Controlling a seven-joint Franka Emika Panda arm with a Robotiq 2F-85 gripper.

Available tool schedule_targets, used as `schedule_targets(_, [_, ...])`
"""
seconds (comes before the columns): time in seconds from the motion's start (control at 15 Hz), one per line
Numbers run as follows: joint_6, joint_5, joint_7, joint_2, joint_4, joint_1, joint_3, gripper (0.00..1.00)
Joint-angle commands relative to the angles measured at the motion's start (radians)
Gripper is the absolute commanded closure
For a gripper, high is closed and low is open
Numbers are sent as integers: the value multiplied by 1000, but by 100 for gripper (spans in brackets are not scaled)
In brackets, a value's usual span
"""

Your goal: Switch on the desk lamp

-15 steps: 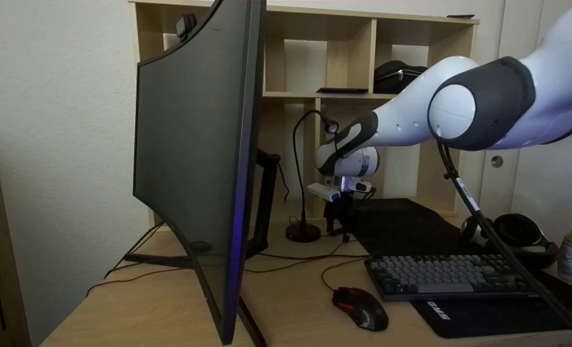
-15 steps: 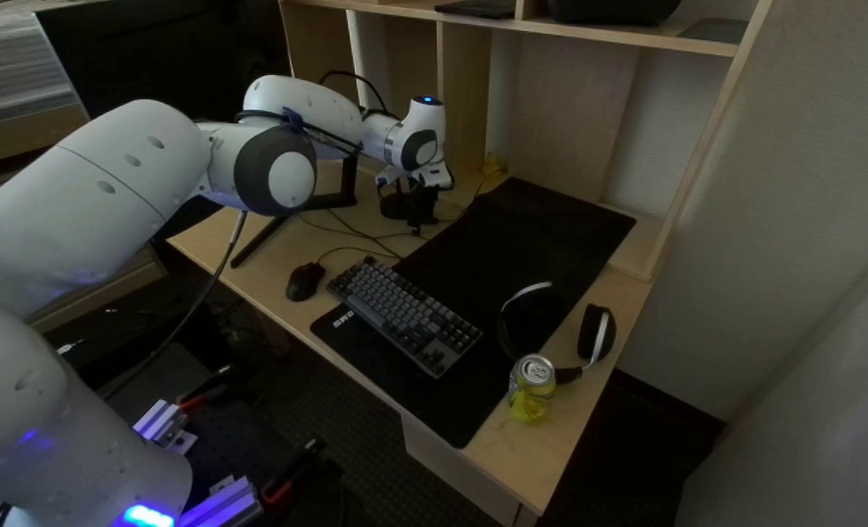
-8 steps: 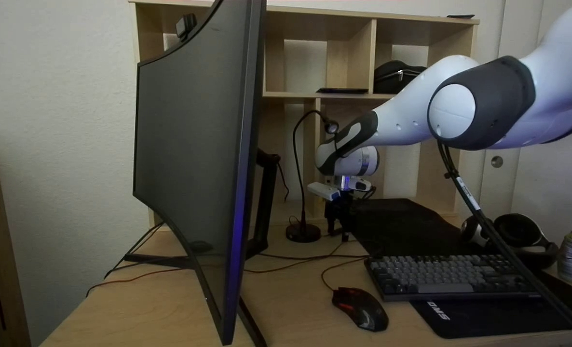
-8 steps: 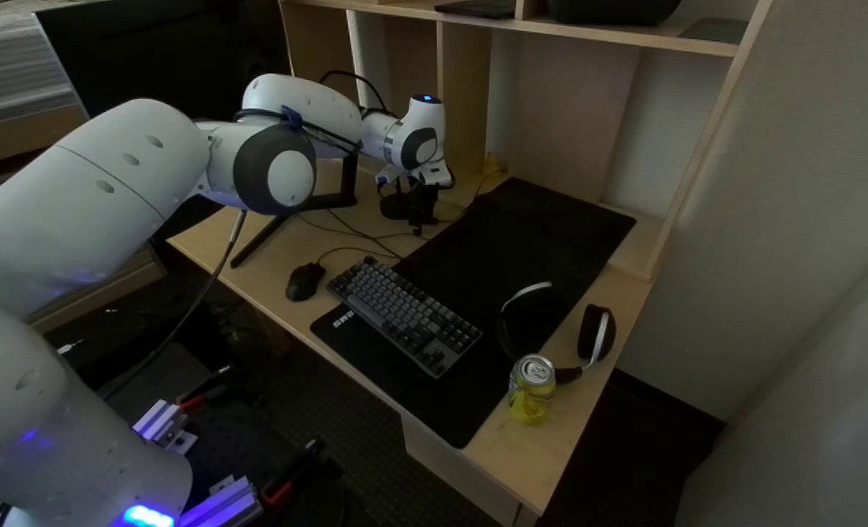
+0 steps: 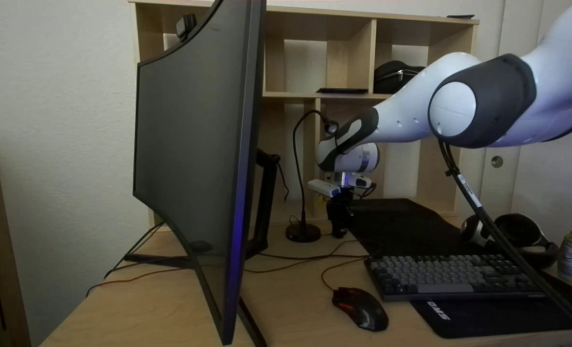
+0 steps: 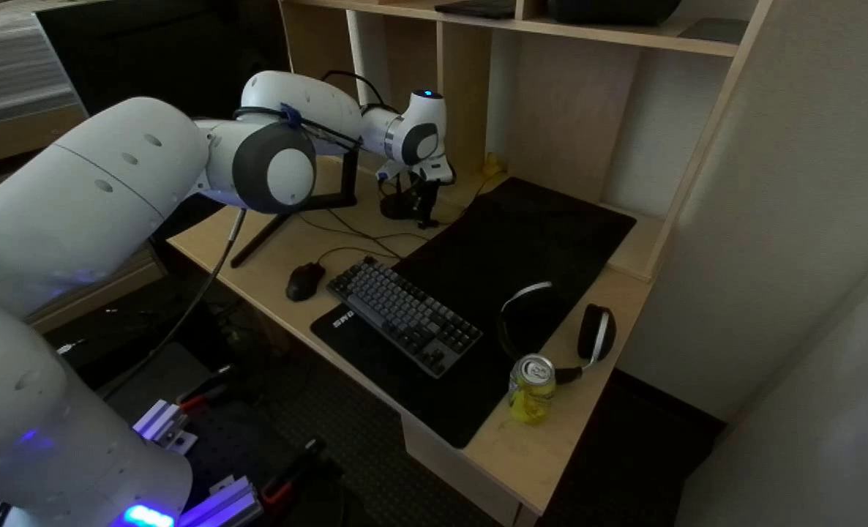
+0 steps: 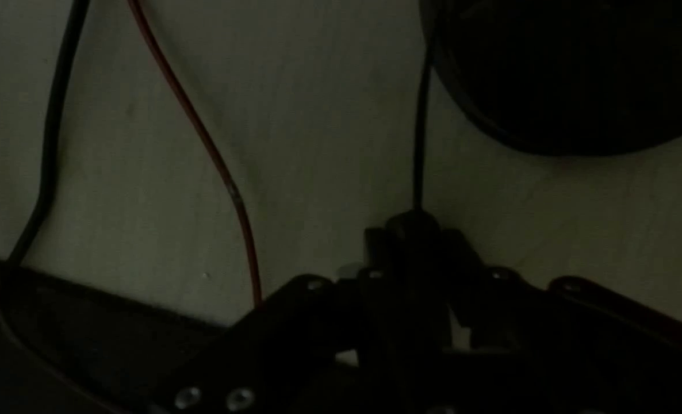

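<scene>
The desk lamp [image 5: 296, 154] stands beside the monitor, its thin dark neck curving over to a small head with no glow. In the wrist view its round base [image 7: 571, 75] fills the upper right, and a thin black cord [image 7: 420, 132] leads from there to my gripper [image 7: 414, 247]. A dark rounded piece [image 7: 413, 223] on that cord sits between my fingertips, which press on it from both sides; the picture is too dark for detail. Both exterior views put the gripper [image 5: 339, 234] low over the desk, close beside the lamp base [image 6: 397, 206].
The large curved monitor [image 5: 194, 130] rises near the lamp. A red cable [image 7: 220, 164] and a thicker black cable [image 7: 53, 132] run across the desk near the gripper. Keyboard [image 6: 405, 315], mouse [image 6: 305, 282], headphones [image 6: 595, 333] and a can [image 6: 531, 388] are farther off. Shelves [image 5: 324, 95] stand behind.
My gripper's fingers, spread apart before, have come together around the rounded piece on the cord. The wrist and gripper have risen slightly. The lamp looks unmoved.
</scene>
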Motion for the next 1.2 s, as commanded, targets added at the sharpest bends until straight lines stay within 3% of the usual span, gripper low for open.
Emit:
schedule_targets(0.0, [5,5,-4,6,-4,-6,3,99])
schedule_targets(0.2, [4,7,-4,5,-6,-9,4,95])
schedule_targets(0.27, [5,12,9,4,-6,-10,4,56])
schedule_targets(0.4, [0,27,7,-3,-10,-21,14,49])
schedule_targets(0.87, [-13,136,-1,-60,-47,-84,42,0])
schedule_targets(1.07, [-9,206,-14,-108,-82,-122,70,0])
schedule_targets(1.13, [0,167,12,-39,-4,-90,34,0])
